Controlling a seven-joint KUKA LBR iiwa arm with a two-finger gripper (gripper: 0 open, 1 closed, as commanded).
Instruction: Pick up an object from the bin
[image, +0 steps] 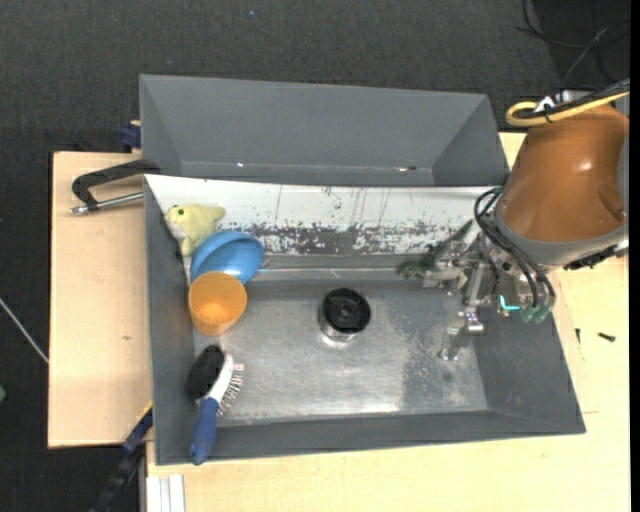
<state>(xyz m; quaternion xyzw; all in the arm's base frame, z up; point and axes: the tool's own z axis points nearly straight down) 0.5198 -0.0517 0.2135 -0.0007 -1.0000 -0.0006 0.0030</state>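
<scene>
- The grey metal bin (330, 428) has a flat, scratched floor and sloping walls. Five loose things lie in it, four of them along its left side.
- The two-finger gripper (462, 318) hangs in the right part of the bin, low over a bare piece of the floor and near the right wall.
- From this view I cannot tell if the gripper is open or closed, and I cannot tell if it has hold of anything.
- Above the gripper is the wrist with thin cables. Over that is the rounded orange cover (565, 185) of the arm, which comes in from the right over the bin's rim.
- The thing nearest to the gripper is a black round cap on a shiny silver base (344, 314). It stands about in the middle of the floor, to the left of the gripper and clearly apart from it, touching no other thing.
- In the far left corner lies a small pale yellow soft toy (194, 222), against the left wall.
- Just beside the toy lies a blue plastic bowl (228, 256), tilted, with its edge at the toy.
- An orange plastic cup (217, 303) lies directly in front of the bowl and touches it.
- Near the front left corner lies a brush with a black head, white bristles and a blue handle (208, 395). The handle points to the front wall, and the brush is a little apart from the cup.
</scene>
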